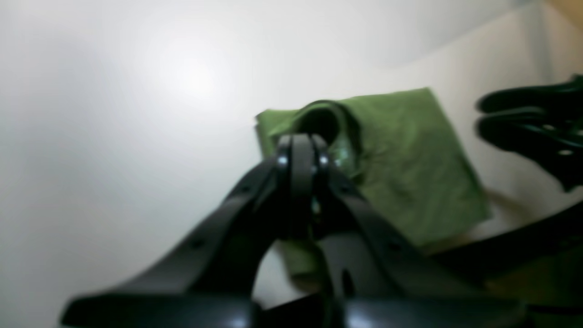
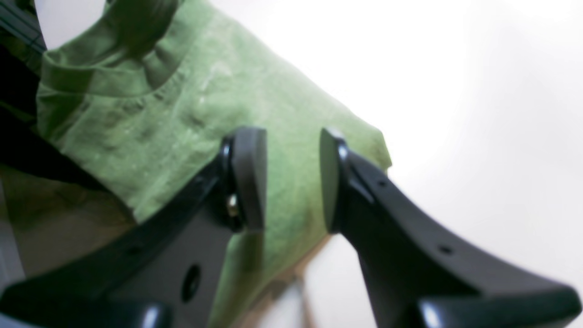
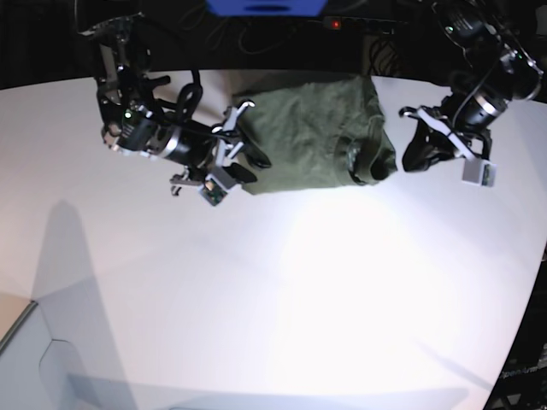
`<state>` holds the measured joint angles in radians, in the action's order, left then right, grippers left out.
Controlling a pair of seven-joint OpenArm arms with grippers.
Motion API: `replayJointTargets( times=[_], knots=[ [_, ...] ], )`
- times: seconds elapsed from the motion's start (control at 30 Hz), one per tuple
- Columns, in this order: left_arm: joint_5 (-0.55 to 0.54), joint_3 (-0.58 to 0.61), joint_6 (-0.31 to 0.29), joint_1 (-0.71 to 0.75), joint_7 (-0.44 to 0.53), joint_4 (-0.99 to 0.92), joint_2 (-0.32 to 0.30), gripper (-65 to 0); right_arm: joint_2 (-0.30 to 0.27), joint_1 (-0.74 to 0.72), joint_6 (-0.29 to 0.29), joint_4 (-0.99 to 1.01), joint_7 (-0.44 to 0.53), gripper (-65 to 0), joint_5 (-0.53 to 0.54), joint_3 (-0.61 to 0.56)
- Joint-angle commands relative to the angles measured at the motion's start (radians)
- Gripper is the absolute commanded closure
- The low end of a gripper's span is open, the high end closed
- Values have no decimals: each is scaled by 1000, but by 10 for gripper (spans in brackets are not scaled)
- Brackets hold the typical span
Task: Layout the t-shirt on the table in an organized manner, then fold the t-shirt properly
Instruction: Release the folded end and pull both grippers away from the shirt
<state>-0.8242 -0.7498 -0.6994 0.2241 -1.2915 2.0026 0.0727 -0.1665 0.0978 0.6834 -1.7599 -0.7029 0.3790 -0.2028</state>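
From left to right I see my right gripper [image 3: 244, 154] with jaws parted and empty at the edge of the t-shirt [image 3: 312, 137], which lies folded into a compact rectangle at the far side of the bench [image 3: 282, 290], and my left gripper [image 3: 416, 141] clenched on nothing beside its collar, so folding looks nearly done.

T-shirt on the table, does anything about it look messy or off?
Mostly tidy: the t-shirt lies folded into a compact block on the table. Only the neck opening gapes up instead of lying flat.
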Motion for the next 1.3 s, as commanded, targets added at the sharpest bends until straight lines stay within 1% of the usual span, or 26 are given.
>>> replayJointTargets(
  times=[0.0,0.03,0.13,0.23,0.33,0.43,0.5,0.57,0.63,0.7,0.73,0.93,1.03,1.13,1.17,1.2,1.27],
  knots=[
    [-39,29,1,-12,8,13,12,-1,-3,-11,15,-16,27,-207,21,4],
    [-27,59,1,-12,10,11,19,-1,-3,-11,15,-16,27,-207,21,4],
    [102,160,1,-13,19,-15,19,-1,-3,-11,15,-16,27,-207,21,4],
    [274,253,1,-9,105,-53,14,-1,-5,-11,15,-16,27,-206,19,4],
    [389,247,1,-5,198,-99,12,-1,-5,1,15,-16,27,-206,19,4],
    [441,203,1,-16,267,-170,5,-1,-15,20,15,-16,32,-206,19,4],
    [447,191,1,-48,306,-230,-29,-1,-17,24,15,-16,33,-206,19,4],
    [440,186,1,-76,321,-293,-60,-1,-18,30,15,-16,32,-206,19,4],
    [440,184,1,-105,332,-343,-77,-1,-20,36,15,-16,30,-206,19,4],
    [440,183,1,-142,332,-382,-81,-1,-38,46,15,-16,29,-206,19,6],
    [440,183,1,-154,332,-388,-81,-1,-38,50,15,-16,33,-206,19,6],
    [441,183,1,-214,323,-386,-81,-1,-64,64,15,-21,29,-206,19,6],
    [438,163,1,-219,319,-382,-104,-2,-67,66,15,-21,29,-206,19,6],
    [412,121,1,-213,287,-355,-115,-6,-61,76,15,-21,27,-207,19,73],
    [405,105,1,-213,269,-351,-116,-10,-60,81,15,-21,27,-207,19,102],
    [398,82,1,-213,250,-351,-116,-27,-52,82,15,-21,27,-210,22,127],
    [395,13,1,-202,218,-349,-113,-91,-34,81,15,-21,27,-233,21,171]
  ],
)
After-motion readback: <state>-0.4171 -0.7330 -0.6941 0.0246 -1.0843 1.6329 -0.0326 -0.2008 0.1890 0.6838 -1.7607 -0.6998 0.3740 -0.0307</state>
